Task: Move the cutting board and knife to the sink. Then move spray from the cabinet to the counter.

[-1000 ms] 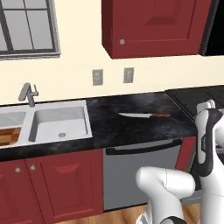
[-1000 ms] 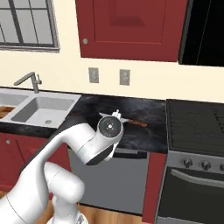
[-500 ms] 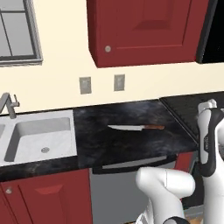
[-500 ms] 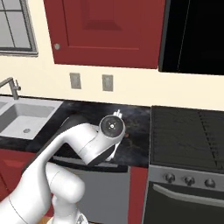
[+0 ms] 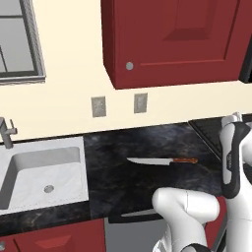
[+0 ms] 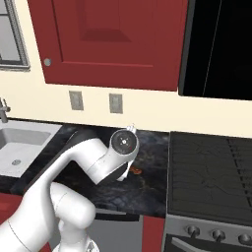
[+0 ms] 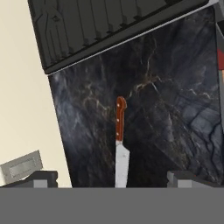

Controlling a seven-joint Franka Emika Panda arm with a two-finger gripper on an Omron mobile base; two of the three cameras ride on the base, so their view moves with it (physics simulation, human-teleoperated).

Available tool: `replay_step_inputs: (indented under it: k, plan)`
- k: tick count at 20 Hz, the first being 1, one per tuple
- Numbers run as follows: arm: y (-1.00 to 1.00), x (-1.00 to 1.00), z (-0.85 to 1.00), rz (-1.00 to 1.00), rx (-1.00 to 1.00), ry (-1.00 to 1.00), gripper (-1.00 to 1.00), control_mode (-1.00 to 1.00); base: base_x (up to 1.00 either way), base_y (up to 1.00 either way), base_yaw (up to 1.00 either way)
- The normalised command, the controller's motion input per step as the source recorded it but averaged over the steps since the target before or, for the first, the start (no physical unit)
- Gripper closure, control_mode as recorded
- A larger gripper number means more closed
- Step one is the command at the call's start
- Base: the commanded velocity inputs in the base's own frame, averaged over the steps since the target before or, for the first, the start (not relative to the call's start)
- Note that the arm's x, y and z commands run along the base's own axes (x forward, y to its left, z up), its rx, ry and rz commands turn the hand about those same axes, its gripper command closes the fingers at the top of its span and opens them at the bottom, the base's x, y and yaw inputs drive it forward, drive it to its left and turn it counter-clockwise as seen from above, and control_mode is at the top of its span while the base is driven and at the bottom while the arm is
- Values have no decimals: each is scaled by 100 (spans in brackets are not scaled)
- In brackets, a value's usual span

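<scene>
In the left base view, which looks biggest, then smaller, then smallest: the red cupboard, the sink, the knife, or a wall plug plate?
1. Red cupboard
2. Sink
3. Knife
4. Wall plug plate

The cupboard runs past the picture's edge, so it is bigger than it shows.

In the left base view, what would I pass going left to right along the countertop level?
Faucet → sink → knife, blade toward the sink and reddish handle to the right, lying on the counter → stove top → the robot's white arm.
</scene>
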Motion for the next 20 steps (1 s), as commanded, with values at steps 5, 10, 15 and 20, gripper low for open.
replay_step_inputs:
  k: [5,10,15,20]
  plan:
    - [0,0,0,0,0,0,-100,100,41,0,0]
    - [0,0,0,0,0,0,-100,100,12,0,0]
    - [0,0,0,0,0,0,-100,100,7,0,1]
    - [0,0,0,0,0,0,-100,100,13,6,0]
